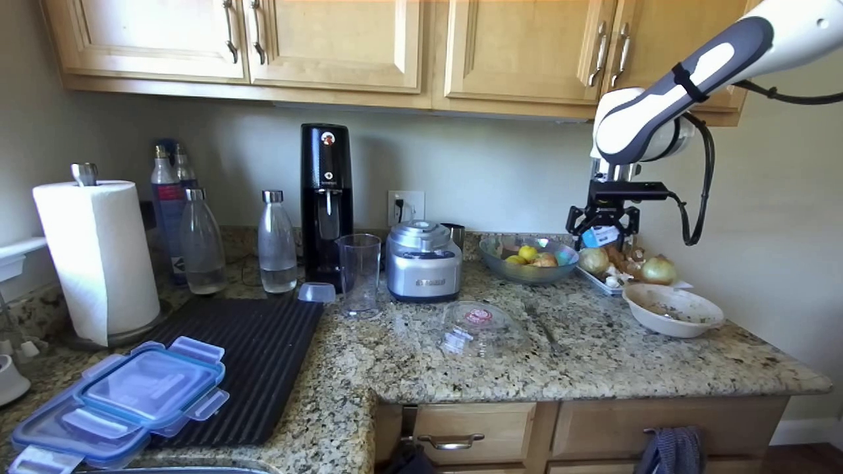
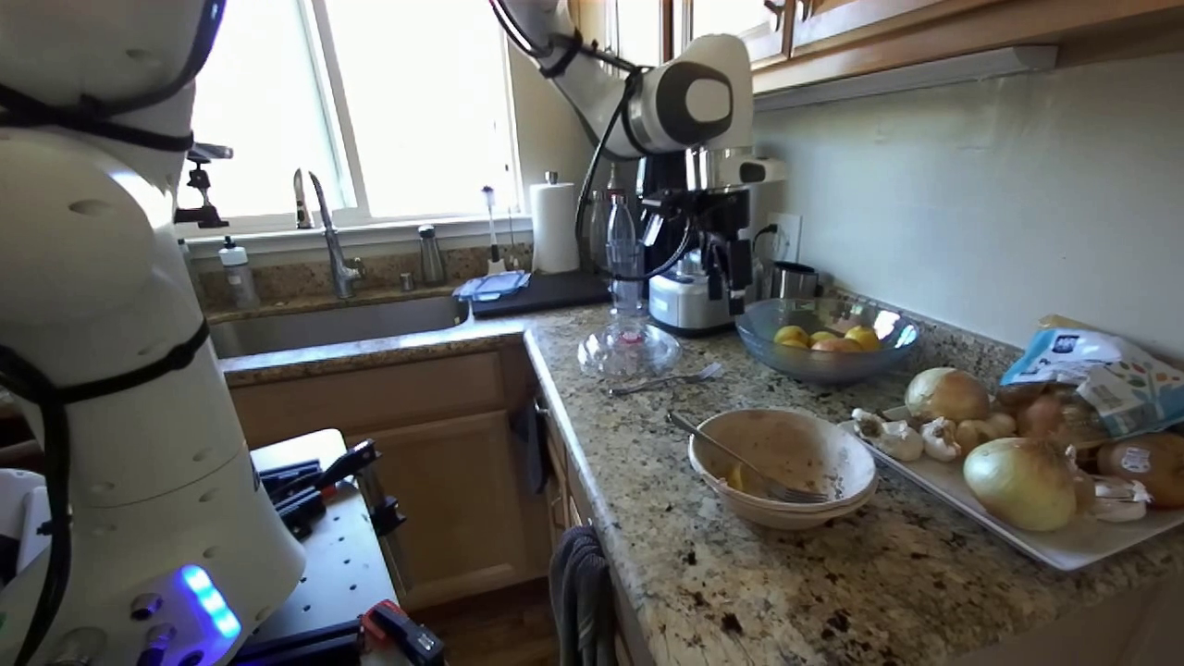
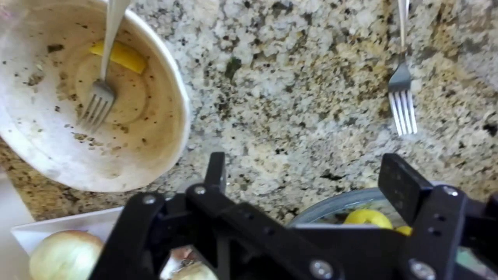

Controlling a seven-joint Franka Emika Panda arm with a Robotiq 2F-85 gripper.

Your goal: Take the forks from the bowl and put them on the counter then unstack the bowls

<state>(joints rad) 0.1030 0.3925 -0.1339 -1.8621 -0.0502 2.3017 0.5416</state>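
Observation:
Two off-white bowls (image 2: 786,513) stand nested on the granite counter (image 2: 666,555), food bits in the upper one. A fork (image 3: 104,74) leans inside that bowl with its handle over the rim, beside a yellow wedge (image 3: 123,56). Another fork (image 3: 400,83) lies flat on the counter in the wrist view; that fork (image 2: 668,379) also shows in an exterior view, between bowls and clear plastic lid. My gripper (image 3: 306,169) is open, its fingers (image 3: 400,186) wide apart with nothing between them. In an exterior view the gripper (image 1: 604,238) hangs above the counter near the back wall.
The glass fruit bowl (image 2: 814,356) sits close under my gripper. Next to the bowls is a white tray (image 2: 980,523) with onions and garlic. The clear plastic lid (image 1: 484,326), food processor (image 1: 425,270) and tall soda machine (image 1: 327,217) stand further along.

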